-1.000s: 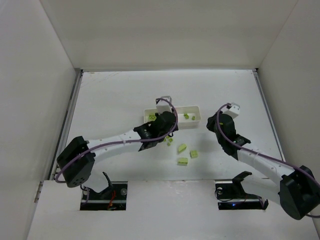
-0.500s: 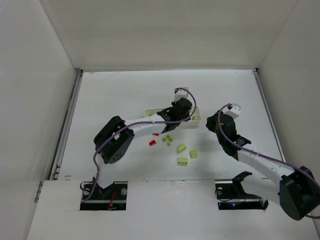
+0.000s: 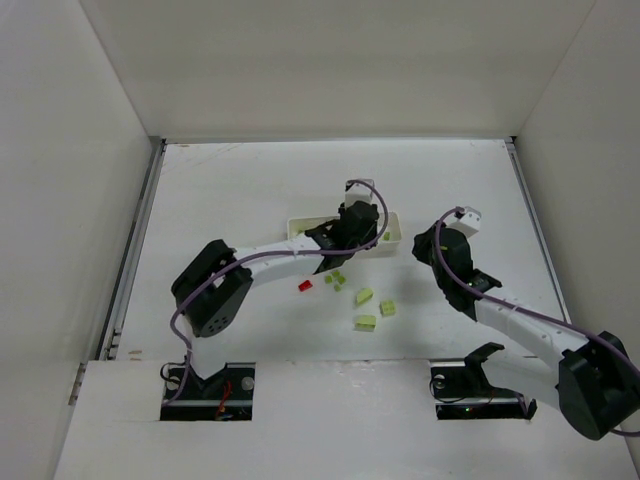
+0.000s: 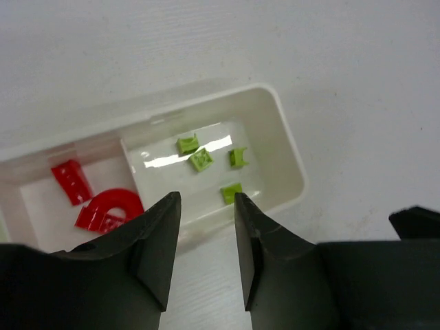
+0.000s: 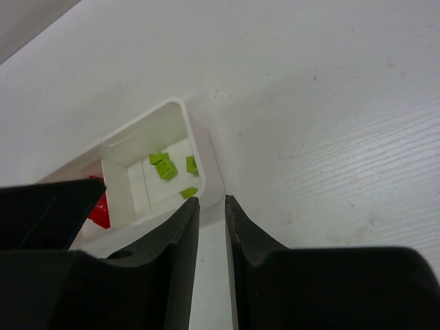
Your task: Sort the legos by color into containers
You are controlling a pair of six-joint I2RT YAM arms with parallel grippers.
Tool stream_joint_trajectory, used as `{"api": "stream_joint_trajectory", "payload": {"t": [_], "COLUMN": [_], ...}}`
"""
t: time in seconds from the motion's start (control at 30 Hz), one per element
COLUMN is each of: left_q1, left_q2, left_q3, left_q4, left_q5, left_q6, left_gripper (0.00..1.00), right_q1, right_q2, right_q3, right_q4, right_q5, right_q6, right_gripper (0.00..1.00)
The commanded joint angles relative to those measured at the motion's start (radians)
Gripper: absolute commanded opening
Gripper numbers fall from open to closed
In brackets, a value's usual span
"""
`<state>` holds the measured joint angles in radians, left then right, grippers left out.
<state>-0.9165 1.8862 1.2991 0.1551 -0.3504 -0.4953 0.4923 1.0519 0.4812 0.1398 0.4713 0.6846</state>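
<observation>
The white tray (image 3: 397,236) lies mid-table. In the left wrist view its right compartment (image 4: 289,150) holds several lime green legos (image 4: 201,159) and the middle one holds red pieces (image 4: 103,207). My left gripper (image 3: 352,222) hovers over the tray's near wall, open and empty (image 4: 206,201). On the table in front of the tray lie one red lego (image 3: 305,286) and several green legos (image 3: 364,296). My right gripper (image 3: 422,247) is just right of the tray, its jaws a narrow gap apart with nothing between them (image 5: 212,201). The tray's end (image 5: 203,155) and green legos (image 5: 165,167) show ahead of it.
White walls enclose the table on the left, back and right. The left arm's forearm (image 3: 270,262) stretches across the table left of the loose legos. The right arm's forearm (image 3: 520,325) lies along the near right.
My left gripper swung right from the tray's middle to its right end, then came back a little. The red lego on the table came into view. The right arm has not moved.
</observation>
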Motion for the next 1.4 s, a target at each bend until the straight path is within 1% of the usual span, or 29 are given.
{"api": "stream_joint_trajectory", "payload": {"t": [0.0, 0.1, 0.23, 0.3, 0.37, 0.43, 0.53, 0.63, 0.73, 0.83, 0.9, 0.97, 1.03, 1.1, 1.17, 1.27, 1.37], "left_q1": [-0.064, -0.144, -0.247, -0.285, -0.31, -0.318, -0.313, -0.296, -0.275, -0.268, -0.273, -0.267, -0.262, -0.262, -0.262, -0.247, -0.215], "left_q2": [-0.201, -0.3, -0.375, -0.375, -0.358, -0.334, -0.308, -0.276, -0.227, -0.187, -0.177, -0.165, -0.162, -0.196, -0.24, -0.32, -0.409], "left_q3": [-0.133, -0.274, -0.401, -0.434, -0.452, -0.454, -0.454, -0.449, -0.445, -0.434, -0.431, -0.437, -0.437, -0.452, -0.478, -0.524, -0.56], "left_q4": [-0.002, -0.012, -0.049, -0.049, -0.039, -0.023, 0.001, 0.038, 0.073, 0.1, 0.1, 0.107, 0.104, 0.107, 0.113, 0.11, 0.104], "left_q5": [-0.062, -0.119, -0.151, -0.153, -0.154, -0.157, -0.179, -0.162, -0.099, -0.038, -0.035, -0.036, -0.041, -0.056, -0.074, -0.107, -0.107], "left_q6": [0.018, 0.003, -0.044, -0.068, -0.084, -0.078, -0.069, -0.042, -0.009, -0.003, 0.0, -0.003, -0.008, -0.012, -0.012, -0.014, -0.028], "left_gripper": [0.32, 0.32, 0.4, 0.44, 0.47, 0.48, 0.49, 0.51, 0.51, 0.49, 0.47, 0.42, 0.32, 0.24, 0.2, 0.18, 0.18], "right_q1": [0.01, 0.042, 0.093, 0.126, 0.172, 0.217, 0.269, 0.292, 0.298, 0.298, 0.295, 0.294, 0.297, 0.312, 0.341, 0.413, 0.449], "right_q2": [0.014, 0.019, 0.013, -0.009, -0.049, -0.085, -0.115, -0.139, -0.164, -0.203, -0.223, -0.236, -0.24, -0.221, -0.19, -0.141, -0.078], "right_q3": [0.019, 0.033, 0.022, 0.008, -0.01, -0.032, -0.049, -0.064, -0.079, -0.09, -0.09, -0.084, -0.084, -0.076, -0.064, -0.053, -0.026], "right_q4": [0.041, 0.024, -0.026, -0.067, -0.129, -0.169, -0.216, -0.264, -0.279, -0.307, -0.313, -0.331, -0.336, -0.348, -0.367, -0.364, -0.376], "right_q5": [0.001, -0.002, 0.007, 0.016, 0.039, 0.072, 0.108, 0.121, 0.121, 0.119, 0.11, 0.098, 0.092, 0.069, 0.034, 0.027, 0.03], "right_q6": [-0.008, -0.016, -0.007, 0.004, 0.041, 0.076, 0.099, 0.137, 0.155, 0.168, 0.171, 0.167, 0.173, 0.178, 0.184, 0.182, 0.178], "right_gripper": [0.25, 0.24, 0.26, 0.3, 0.4, 0.49, 0.57, 0.59, 0.59, 0.59, 0.59, 0.59, 0.59, 0.59, 0.59, 0.6, 0.63]}}
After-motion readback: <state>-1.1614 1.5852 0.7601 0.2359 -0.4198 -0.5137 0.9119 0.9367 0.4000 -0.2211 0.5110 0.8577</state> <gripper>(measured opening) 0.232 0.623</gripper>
